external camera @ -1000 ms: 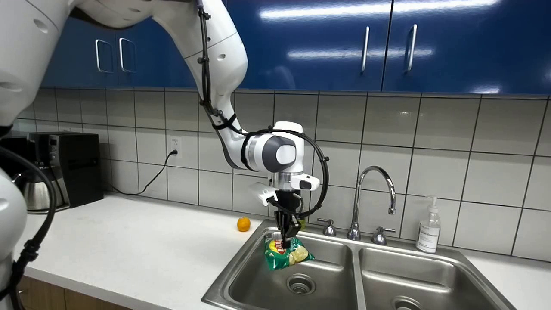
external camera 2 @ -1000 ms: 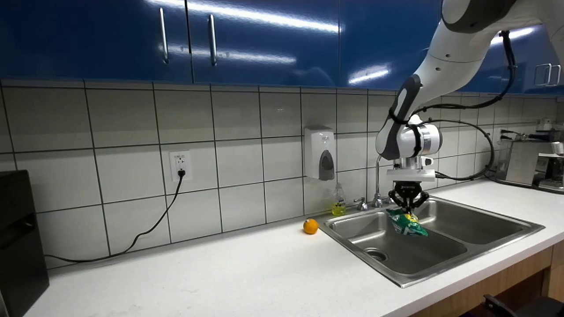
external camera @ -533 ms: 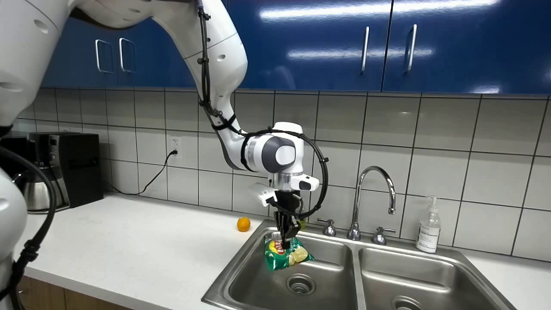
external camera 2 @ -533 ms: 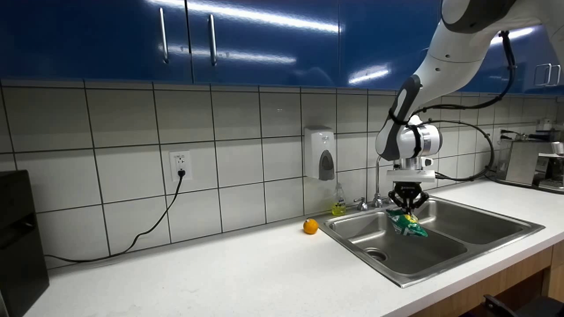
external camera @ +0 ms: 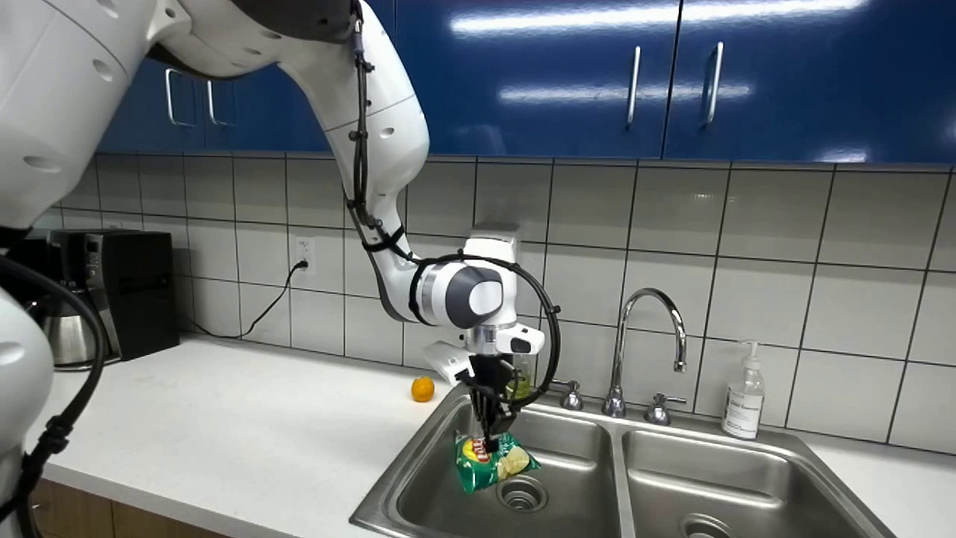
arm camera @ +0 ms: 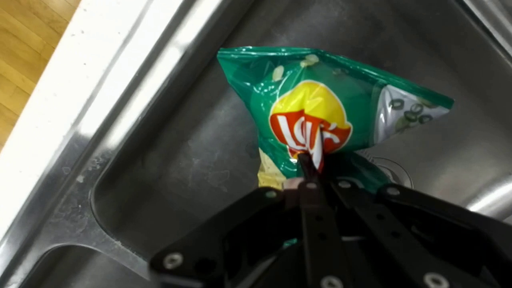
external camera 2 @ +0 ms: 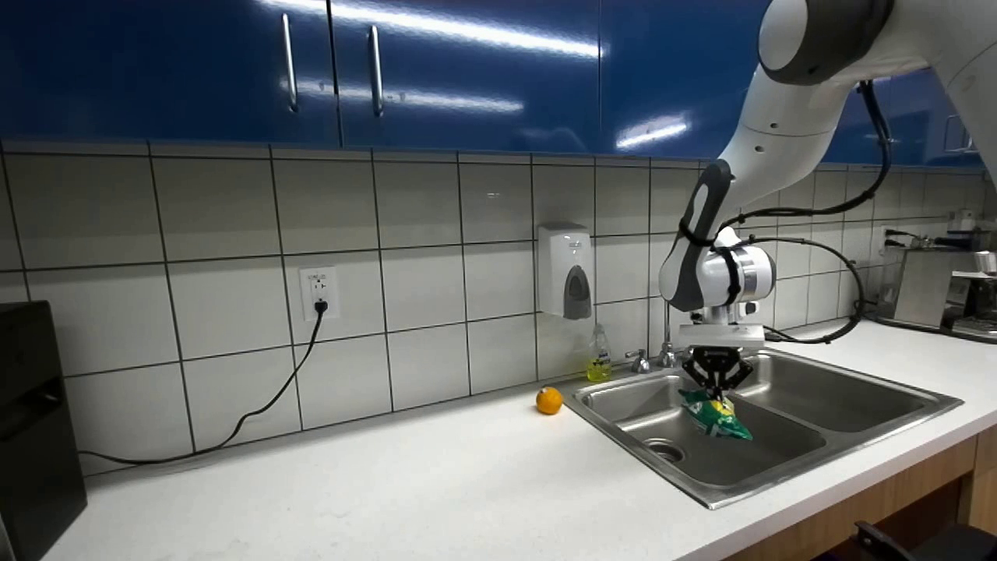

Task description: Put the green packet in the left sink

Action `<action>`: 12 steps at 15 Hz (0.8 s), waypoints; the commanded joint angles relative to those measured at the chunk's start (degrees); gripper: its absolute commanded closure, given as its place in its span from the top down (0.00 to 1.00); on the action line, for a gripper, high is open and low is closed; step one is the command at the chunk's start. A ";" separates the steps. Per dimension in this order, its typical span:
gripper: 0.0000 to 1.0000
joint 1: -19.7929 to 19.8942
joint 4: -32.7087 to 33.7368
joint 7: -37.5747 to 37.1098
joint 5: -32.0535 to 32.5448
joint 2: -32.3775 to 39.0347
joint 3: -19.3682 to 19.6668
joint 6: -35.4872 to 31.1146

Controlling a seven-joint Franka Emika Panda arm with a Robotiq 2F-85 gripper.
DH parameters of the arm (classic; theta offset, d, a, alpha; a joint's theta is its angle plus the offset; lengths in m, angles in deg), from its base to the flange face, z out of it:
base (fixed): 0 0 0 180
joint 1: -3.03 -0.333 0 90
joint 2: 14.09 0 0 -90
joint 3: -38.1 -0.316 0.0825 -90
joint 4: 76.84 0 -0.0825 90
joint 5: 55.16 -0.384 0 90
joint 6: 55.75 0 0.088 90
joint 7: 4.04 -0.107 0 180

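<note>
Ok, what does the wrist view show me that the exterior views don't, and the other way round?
Only the wrist view: what looks like wood flooring past the counter, and the small rings printed on the pale corner of the green packet.

Only the exterior views: the orange, faucet, tiled wall and blue cabinets.

Shared: the green packet pinched in the gripper within the outline of the left sink, plus the drain, partly covered in the wrist view.
</note>
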State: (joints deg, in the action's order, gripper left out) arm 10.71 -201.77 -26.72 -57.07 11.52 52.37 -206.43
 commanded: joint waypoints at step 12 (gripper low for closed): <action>0.00 -4.75 11.40 -3.10 -0.27 15.88 2.67 -2.59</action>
State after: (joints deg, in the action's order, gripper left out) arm 7.14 -194.62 -28.43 -57.08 24.08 53.85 -209.93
